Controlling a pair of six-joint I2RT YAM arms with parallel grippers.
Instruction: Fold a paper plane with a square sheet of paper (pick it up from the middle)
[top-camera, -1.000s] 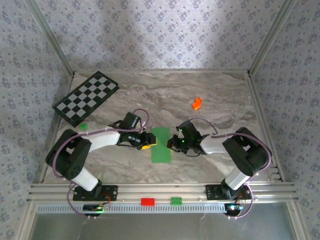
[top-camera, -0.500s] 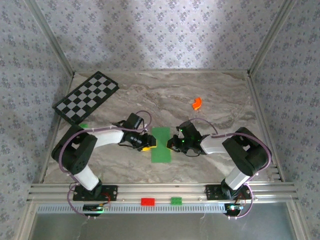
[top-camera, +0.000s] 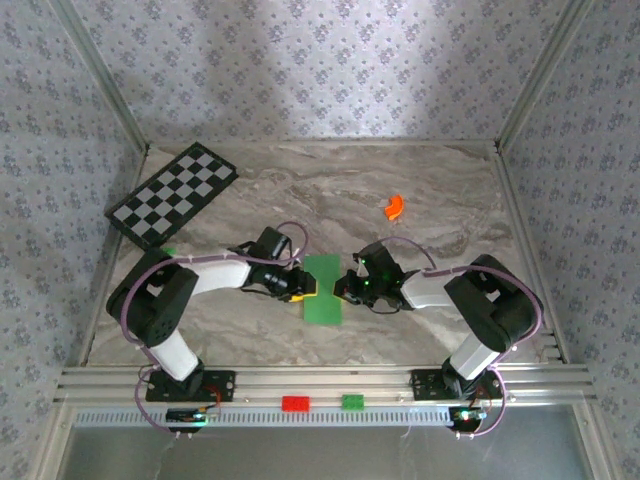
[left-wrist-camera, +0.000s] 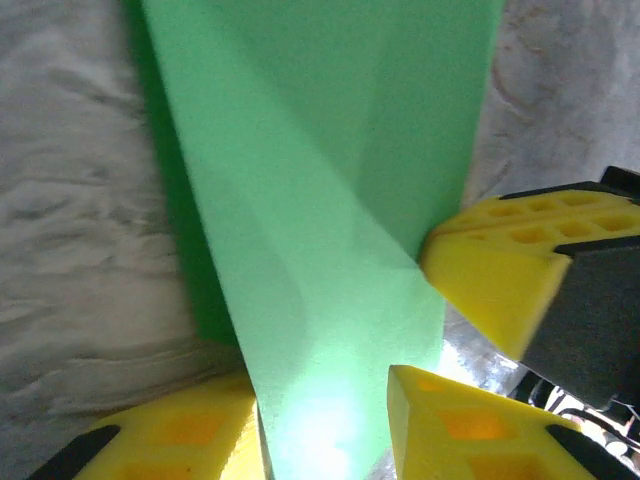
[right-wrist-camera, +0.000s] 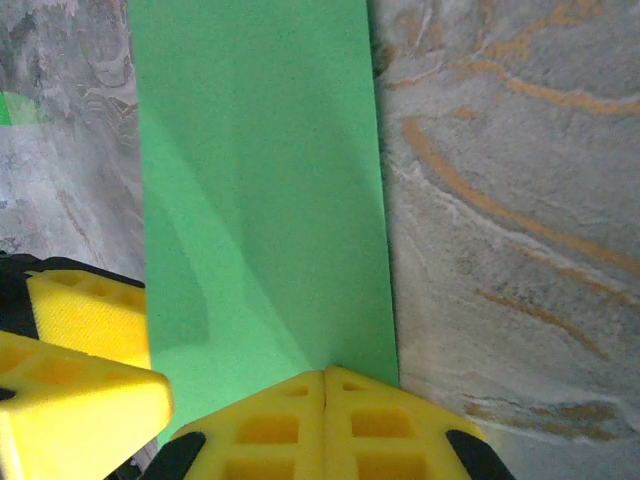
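Observation:
The square sheet of paper is bright green and lies folded into a narrow strip in the middle of the marble table. My left gripper is at its left edge, open. In the left wrist view a raised flap of the paper runs between the two yellow fingers of the left gripper, with a gap on either side. My right gripper is shut, its joined tips resting on the strip's right edge; its wrist view shows the gripper on the paper. No paper plane shape shows.
A checkered board lies at the back left, with a tiny green block near it. A small orange curved piece sits at the back right. Red and green blocks rest on the front rail.
My left gripper has lowered a little at the paper's left edge and its jaws have narrowed around the flap. The right gripper has stayed in place.

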